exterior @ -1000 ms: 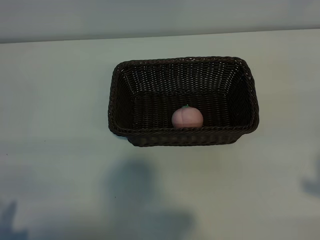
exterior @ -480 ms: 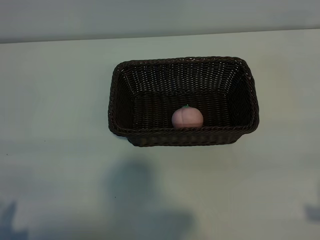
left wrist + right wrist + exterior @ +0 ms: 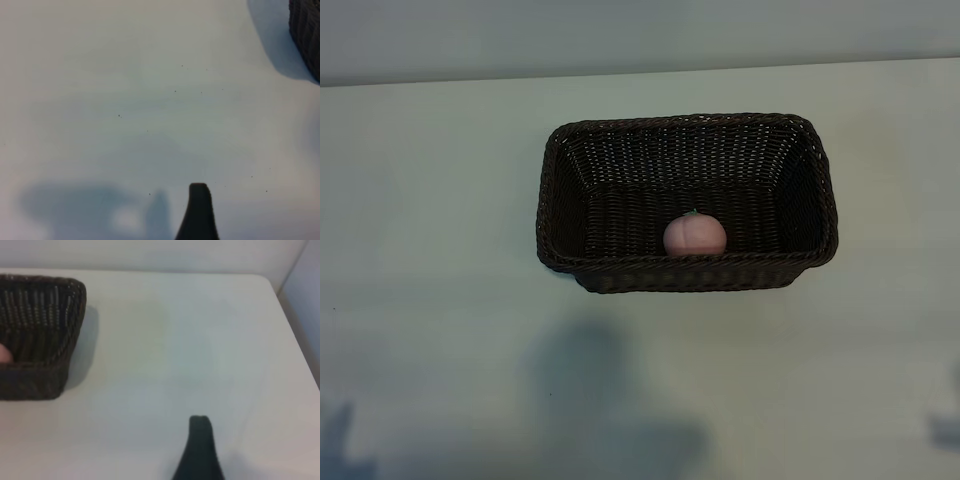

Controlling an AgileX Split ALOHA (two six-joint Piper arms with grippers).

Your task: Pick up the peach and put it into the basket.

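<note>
The pale-pink peach (image 3: 695, 236) lies inside the dark-brown wicker basket (image 3: 686, 270), against its near wall. Neither arm shows in the exterior view. In the left wrist view one dark finger (image 3: 199, 205) of my left gripper hangs over bare table, with a corner of the basket (image 3: 306, 35) far off. In the right wrist view one dark finger (image 3: 200, 440) of my right gripper stands over bare table, well away from the basket (image 3: 40, 340), where a sliver of the peach (image 3: 4, 354) shows. Both grippers are open and hold nothing.
The white table (image 3: 440, 300) spreads all round the basket. Its far edge meets a pale wall (image 3: 640, 40). In the right wrist view the table's edge (image 3: 295, 340) runs along one side. Arm shadows (image 3: 600, 400) fall on the near part of the table.
The shadow at the exterior view's right edge has slid toward the near edge of the table. The peach and the basket have not moved.
</note>
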